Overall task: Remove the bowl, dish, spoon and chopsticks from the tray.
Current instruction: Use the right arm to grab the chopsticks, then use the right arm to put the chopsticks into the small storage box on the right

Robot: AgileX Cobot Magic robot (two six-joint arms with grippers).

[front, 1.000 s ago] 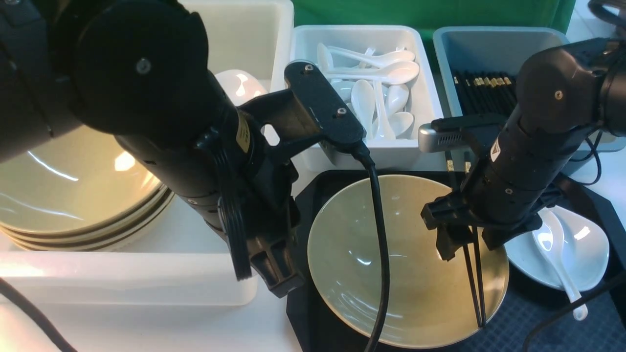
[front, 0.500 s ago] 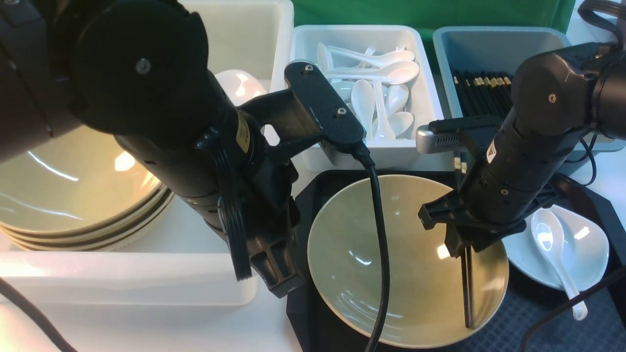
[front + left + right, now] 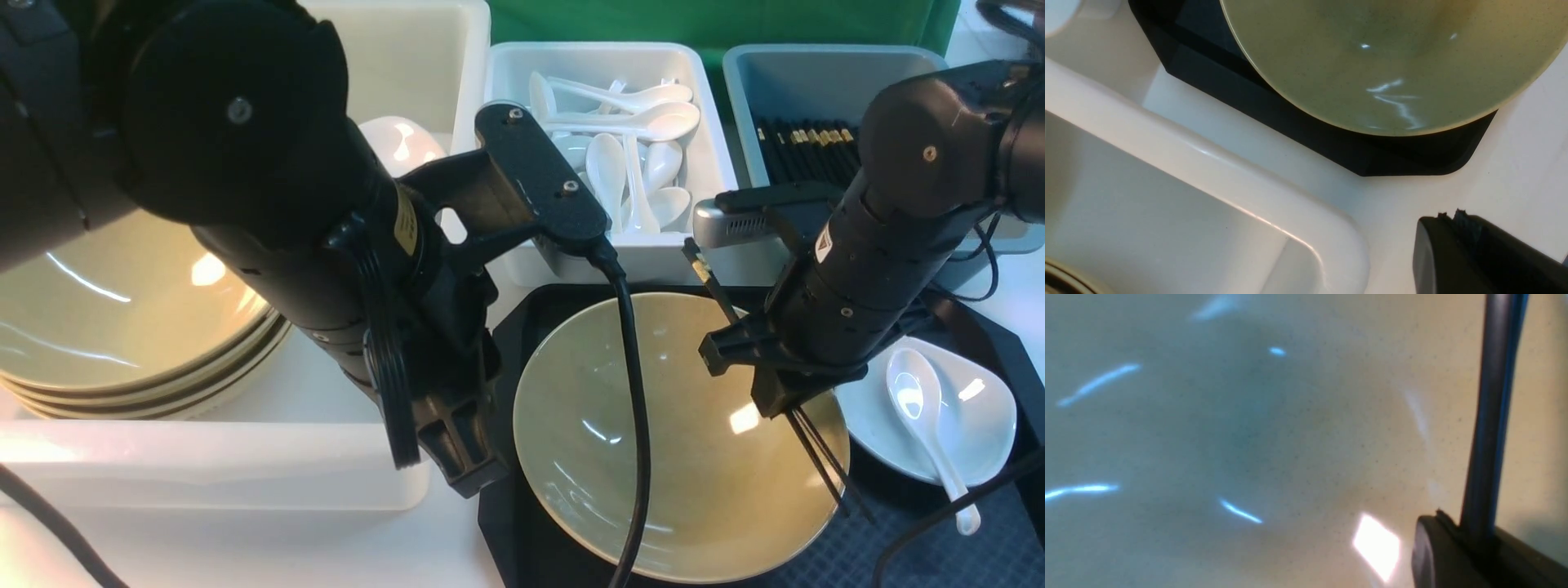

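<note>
left arm [image 3: 269, 188] slants down, forward | left gripper [image 3: 1447, 218] raised, jaws pressed together | right arm [image 3: 898, 220] bends down | right gripper [image 3: 780, 402] jaws pinch the chopsticks [image 3: 815, 457], tilted

Bright overhead light, glare streaks across the wide glossy olive-yellow bowl [image 3: 571, 441]; right wrist view blurs soft up close.

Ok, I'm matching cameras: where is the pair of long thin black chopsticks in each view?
Front view: long thin black chopsticks slanting through the right gripper.
Left wrist view: not in it.
Right wrist view: the chopsticks, rising from that gripper.
Shared landmark: the glossy olive-yellow bowl.
</note>
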